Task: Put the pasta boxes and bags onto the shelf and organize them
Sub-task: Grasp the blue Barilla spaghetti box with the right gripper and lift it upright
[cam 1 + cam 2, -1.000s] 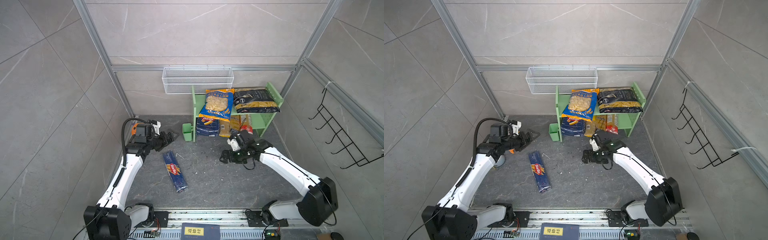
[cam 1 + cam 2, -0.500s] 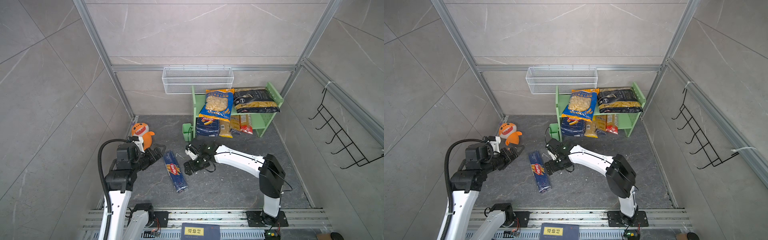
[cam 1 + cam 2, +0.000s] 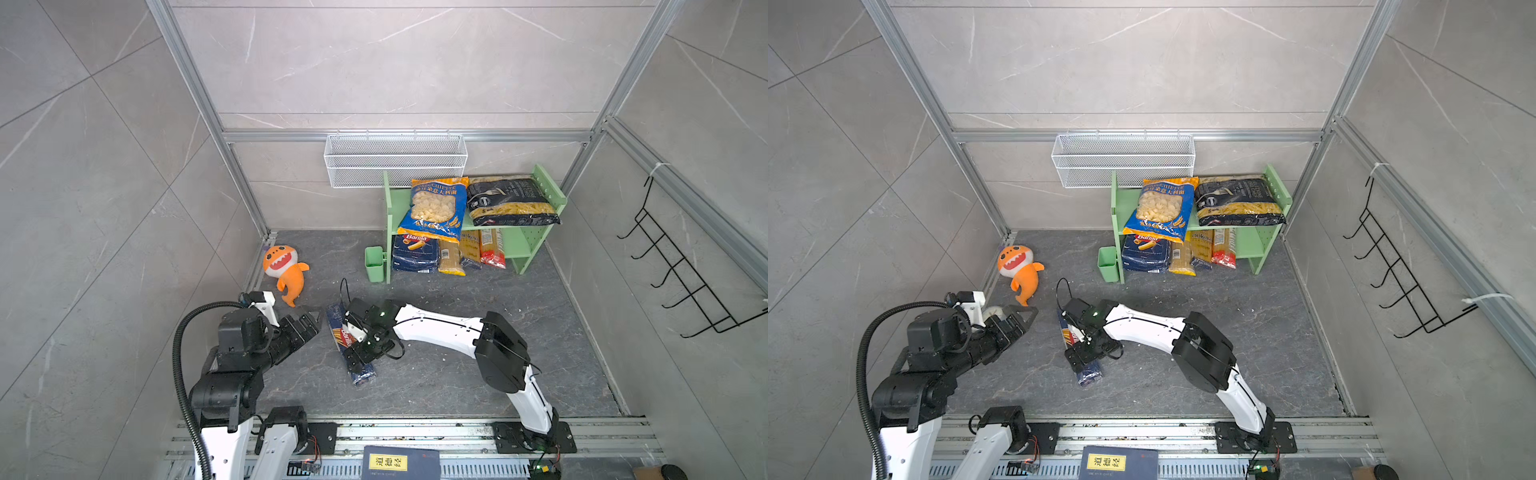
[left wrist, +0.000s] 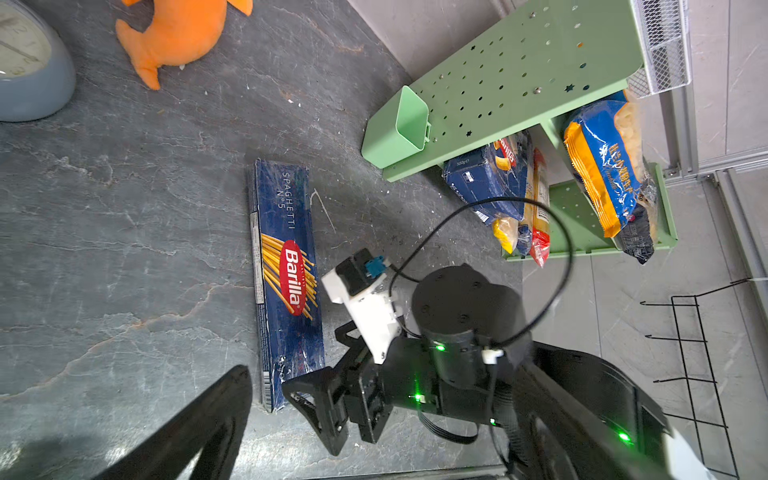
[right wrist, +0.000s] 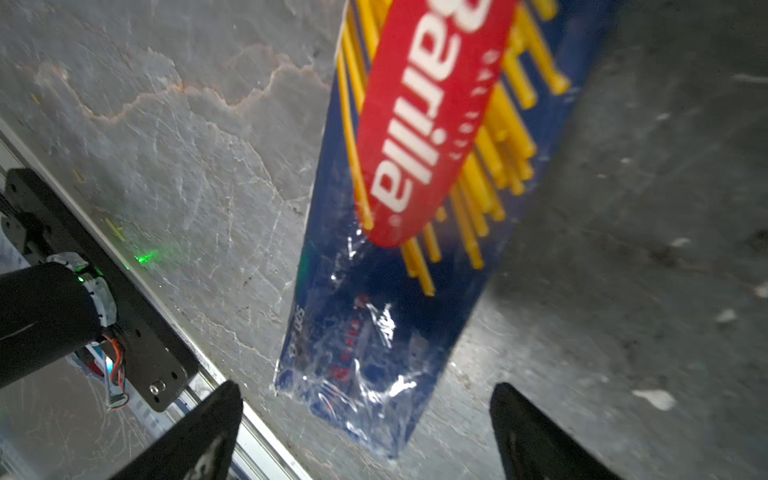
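Both wide open and empty, the left gripper [image 3: 311, 322] hangs aside while the right gripper [image 5: 365, 388], above the flat spaghetti pack [image 4: 286, 232], should straddle its narrow width squarely before closing.

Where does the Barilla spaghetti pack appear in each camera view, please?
In a top view: spaghetti pack left of centre.
In a top view: same pack, slightly further left.
Left wrist: pack mid-picture, almost full length.
Right wrist: pack fills the middle, ahead of the open right gripper.
Shared landmark: that gripper, close over it.
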